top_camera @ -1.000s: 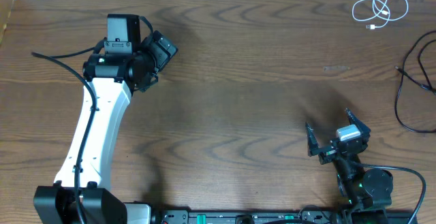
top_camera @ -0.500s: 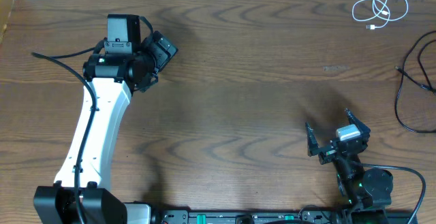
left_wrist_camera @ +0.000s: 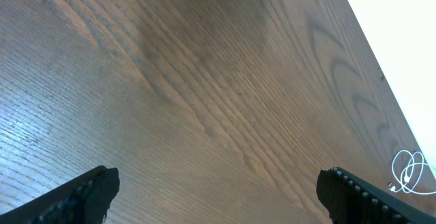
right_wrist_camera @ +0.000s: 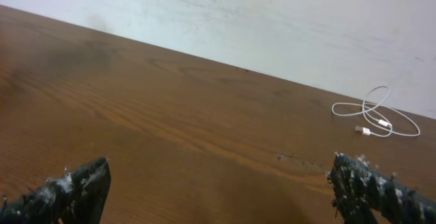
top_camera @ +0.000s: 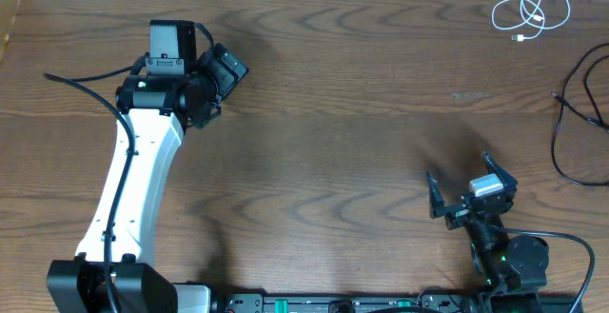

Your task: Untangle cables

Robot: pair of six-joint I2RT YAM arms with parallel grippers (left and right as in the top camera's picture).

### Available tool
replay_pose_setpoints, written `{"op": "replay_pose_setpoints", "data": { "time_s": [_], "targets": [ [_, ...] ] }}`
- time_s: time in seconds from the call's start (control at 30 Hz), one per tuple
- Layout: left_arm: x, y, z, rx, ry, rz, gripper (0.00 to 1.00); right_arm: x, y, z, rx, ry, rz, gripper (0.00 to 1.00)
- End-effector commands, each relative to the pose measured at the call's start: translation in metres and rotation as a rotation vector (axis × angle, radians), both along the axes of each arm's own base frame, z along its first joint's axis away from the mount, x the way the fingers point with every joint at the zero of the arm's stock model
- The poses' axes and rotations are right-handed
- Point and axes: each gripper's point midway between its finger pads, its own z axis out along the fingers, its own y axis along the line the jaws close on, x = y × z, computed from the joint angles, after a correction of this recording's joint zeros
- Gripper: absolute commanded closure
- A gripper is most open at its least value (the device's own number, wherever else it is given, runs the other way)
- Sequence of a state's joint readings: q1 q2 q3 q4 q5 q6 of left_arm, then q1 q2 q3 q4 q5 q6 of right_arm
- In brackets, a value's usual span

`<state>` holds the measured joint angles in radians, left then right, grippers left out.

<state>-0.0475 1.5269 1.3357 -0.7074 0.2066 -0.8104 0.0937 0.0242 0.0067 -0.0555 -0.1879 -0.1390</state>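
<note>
Overhead, cables: we count two, the white cable (top_camera: 530,10) coiled at the table's (top_camera: 333,113) far right corner and the black cable (top_camera: 556,151) along the right edge, apart.
Grippers: we count two; left gripper (left_wrist_camera: 218,180) and right gripper (right_wrist_camera: 219,166) both gape wide, holding nothing.

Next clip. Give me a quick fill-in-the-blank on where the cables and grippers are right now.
1. The white cable lies near the far ___ corner of the table.
2. The black cable and the white cable are ___ touching.
3. The left gripper and right gripper both stand ___.
Missing words: right; not; open.
</note>
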Motion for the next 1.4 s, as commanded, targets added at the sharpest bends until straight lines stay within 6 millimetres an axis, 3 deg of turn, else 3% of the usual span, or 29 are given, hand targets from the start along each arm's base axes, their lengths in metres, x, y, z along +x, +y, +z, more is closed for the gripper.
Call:
{"op": "replay_pose_setpoints", "data": {
  "time_s": [0.0, 0.17, 0.3, 0.5, 0.67, 0.9, 1.07, 1.37],
  "targets": [
    [0.001, 0.003, 0.009, 0.014, -0.025, -0.003, 0.02, 0.000, -0.001, -0.002, 0.010, 0.011, -0.001, 0.01],
    [-0.001, 0.003, 0.018, 0.013, -0.050, -0.003, 0.02, 0.000, -0.001, -0.002, 0.010, 0.011, -0.001, 0.01],
    [-0.009, 0.019, 0.037, 0.096, -0.106, 0.042, 0.02, 0.000, -0.001, -0.002, 0.010, 0.011, -0.001, 0.01],
    [-0.041, 0.033, 0.051, 0.183, -0.144, 0.049, 0.02, 0.000, -0.001, -0.002, 0.010, 0.011, -0.001, 0.01],
    [-0.064, 0.050, 0.048, 0.285, -0.232, 0.068, 0.02, 0.000, -0.001, -0.002, 0.010, 0.011, -0.001, 0.01],
    [-0.080, 0.047, 0.046, 0.549, -0.554, -0.175, 0.02, 0.000, -0.001, -0.002, 0.010, 0.011, -0.002, 0.01],
    [-0.106, 0.049, 0.043, 0.700, -0.786, -0.203, 0.02, 0.000, -0.001, -0.002, 0.010, 0.011, -0.001, 0.01],
    [-0.136, 0.066, 0.020, 0.831, -0.874, -0.160, 0.02, 0.000, -0.001, -0.002, 0.010, 0.011, -0.001, 0.01]
  ]
}}
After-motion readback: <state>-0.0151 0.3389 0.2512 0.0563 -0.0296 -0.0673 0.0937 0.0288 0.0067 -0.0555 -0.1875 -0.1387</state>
